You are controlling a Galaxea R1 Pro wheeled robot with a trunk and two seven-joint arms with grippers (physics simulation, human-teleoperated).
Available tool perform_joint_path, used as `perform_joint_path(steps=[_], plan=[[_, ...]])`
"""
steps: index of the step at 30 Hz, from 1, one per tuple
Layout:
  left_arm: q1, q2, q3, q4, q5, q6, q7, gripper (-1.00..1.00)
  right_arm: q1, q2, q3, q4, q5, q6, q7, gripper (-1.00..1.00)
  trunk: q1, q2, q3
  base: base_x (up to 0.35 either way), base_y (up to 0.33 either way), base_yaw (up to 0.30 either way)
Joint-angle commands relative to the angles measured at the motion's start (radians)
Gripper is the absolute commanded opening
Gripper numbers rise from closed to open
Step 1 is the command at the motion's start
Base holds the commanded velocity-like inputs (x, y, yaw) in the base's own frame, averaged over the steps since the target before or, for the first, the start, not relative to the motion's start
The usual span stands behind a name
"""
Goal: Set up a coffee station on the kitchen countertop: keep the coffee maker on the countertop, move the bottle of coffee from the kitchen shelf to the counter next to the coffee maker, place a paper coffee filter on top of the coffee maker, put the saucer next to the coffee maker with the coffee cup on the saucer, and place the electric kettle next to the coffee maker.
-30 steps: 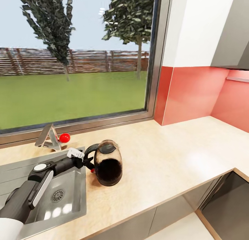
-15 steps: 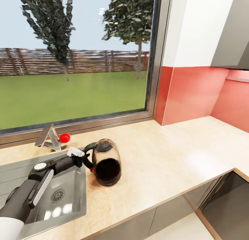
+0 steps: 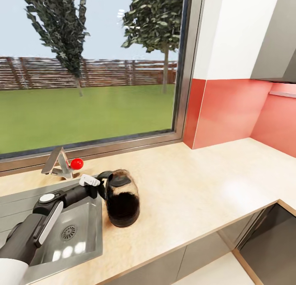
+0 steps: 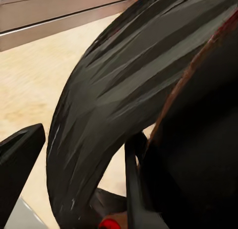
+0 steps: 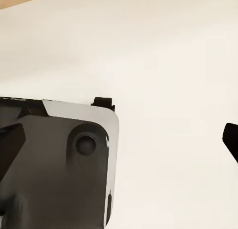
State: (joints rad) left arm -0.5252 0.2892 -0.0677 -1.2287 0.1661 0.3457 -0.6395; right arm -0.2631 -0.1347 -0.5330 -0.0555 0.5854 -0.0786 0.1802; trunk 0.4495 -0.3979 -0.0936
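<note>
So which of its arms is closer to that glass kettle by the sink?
Left. The left end effector is at the electric kettle's black handle, by the sink. The right end effector faces pale floor elsewhere.

Glass electric kettle, black loop handle, upright on tan kitchen countertop, beside sink.

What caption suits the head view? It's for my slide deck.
Left gripper at the handle of the electric kettle, which stands on the kitchen countertop beside the sink.
</note>
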Motion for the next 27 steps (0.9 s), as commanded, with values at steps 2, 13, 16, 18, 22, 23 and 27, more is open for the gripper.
perform_joint_path(steps=[2, 13, 16, 18, 22, 23, 27], plan=[[-0.002, 0.001, -0.001, -0.001, 0.01, 0.008, 0.001, -1.0, -0.001, 0.0, -0.009, 0.0, 0.007, -0.003, 0.004, 1.0, 0.001, -0.002, -0.002, 0.0, 0.0, 0.0], [-0.012, -0.001, -0.001, -0.002, 0.012, 0.009, 0.001, -1.0, 0.001, 0.0, -0.009, 0.0, 0.008, -0.003, 0.004, 1.0, 0.001, -0.002, -0.002, 0.0, 0.0, 0.0], [-0.012, -0.001, -0.001, -0.002, 0.012, 0.009, 0.001, -1.0, 0.001, 0.0, -0.009, 0.0, 0.007, -0.003, 0.004, 1.0, 0.001, -0.002, -0.002, 0.0, 0.0, 0.0], [-0.012, -0.001, -0.001, -0.002, 0.012, 0.009, 0.002, -1.0, 0.001, 0.0, -0.009, 0.0, 0.007, -0.003, 0.004, 1.0, 0.001, -0.002, -0.002, 0.0, 0.0, 0.0], [-0.013, -0.001, 0.0, -0.002, 0.016, 0.027, 0.004, -1.0, 0.001, 0.0, -0.009, 0.0, 0.007, -0.003, 0.004, 1.0, 0.001, -0.002, -0.002, 0.0, 0.0, 0.0], [-0.014, -0.001, 0.0, -0.003, 0.021, 0.036, 0.005, -1.0, 0.001, 0.0, -0.009, 0.0, 0.007, -0.003, 0.004, 1.0, 0.001, -0.002, -0.002, 0.0, 0.0, 0.0], [-0.039, -0.001, 0.004, -0.004, 0.044, 0.071, 0.033, -1.0, 0.001, 0.001, -0.009, 0.0, 0.007, -0.003, 0.004, 1.0, 0.001, -0.002, -0.002, 0.0, 0.0, 0.0]])
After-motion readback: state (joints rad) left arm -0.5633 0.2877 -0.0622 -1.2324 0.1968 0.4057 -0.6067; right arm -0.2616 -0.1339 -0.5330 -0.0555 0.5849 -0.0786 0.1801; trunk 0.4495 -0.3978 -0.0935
